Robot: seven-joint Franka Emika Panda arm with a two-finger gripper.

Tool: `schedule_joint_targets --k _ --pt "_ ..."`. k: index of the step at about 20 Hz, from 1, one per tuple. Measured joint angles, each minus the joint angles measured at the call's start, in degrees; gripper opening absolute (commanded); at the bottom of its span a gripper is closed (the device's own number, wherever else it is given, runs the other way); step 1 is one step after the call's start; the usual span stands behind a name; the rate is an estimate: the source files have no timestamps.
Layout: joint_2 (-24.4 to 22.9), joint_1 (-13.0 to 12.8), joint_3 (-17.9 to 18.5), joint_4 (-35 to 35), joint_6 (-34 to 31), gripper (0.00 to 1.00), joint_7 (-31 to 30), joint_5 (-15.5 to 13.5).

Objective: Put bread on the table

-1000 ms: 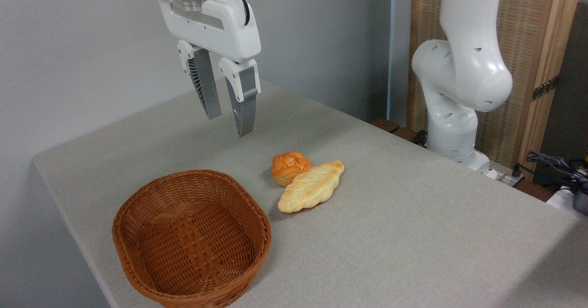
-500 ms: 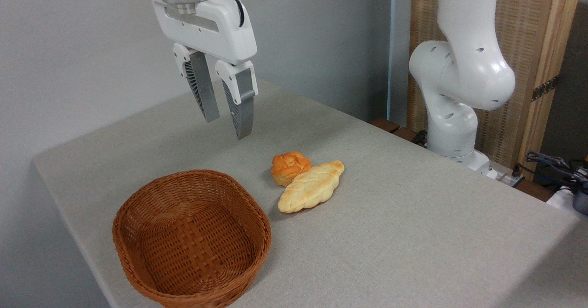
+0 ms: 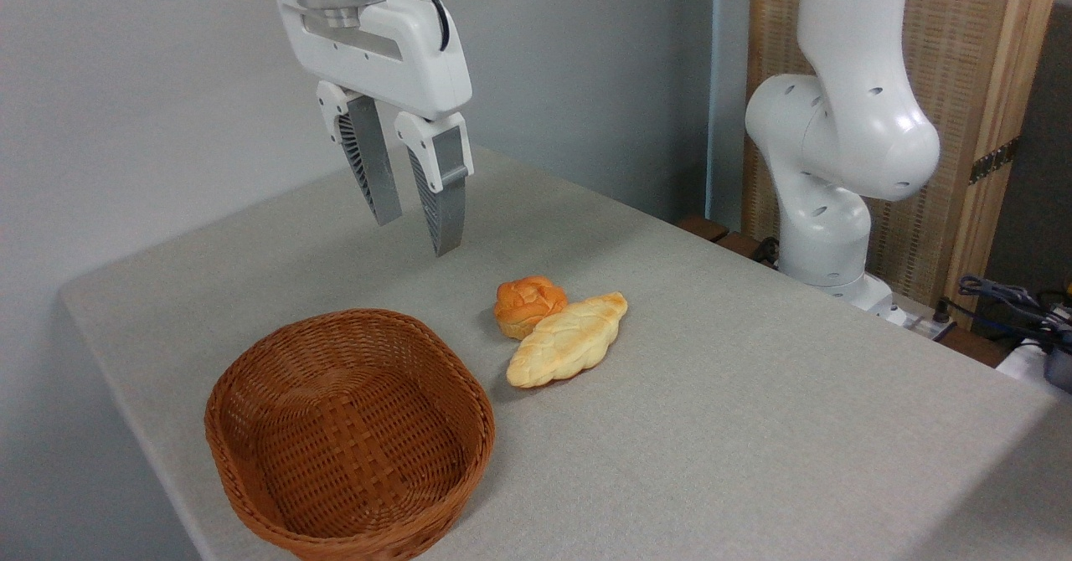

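The bread, a small orange-golden bun with a knotted top, lies on the grey-beige table near its middle. It touches a paler braided loaf on its right. My gripper hangs in the air above and to the left of the bun, well clear of it. Its two grey fingers are apart with nothing between them.
A brown wicker basket with nothing in it stands at the front left, near the table's edge. The arm's white base rises behind the table's right rear side. Cables lie at the far right.
The gripper has hardly moved over the last second. The bun, loaf and basket have not moved.
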Motion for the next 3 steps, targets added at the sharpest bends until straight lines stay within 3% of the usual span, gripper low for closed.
schedule_joint_targets --k 3 --pt "0.0 0.0 0.0 0.0 0.0 1.00 2.3 0.0"
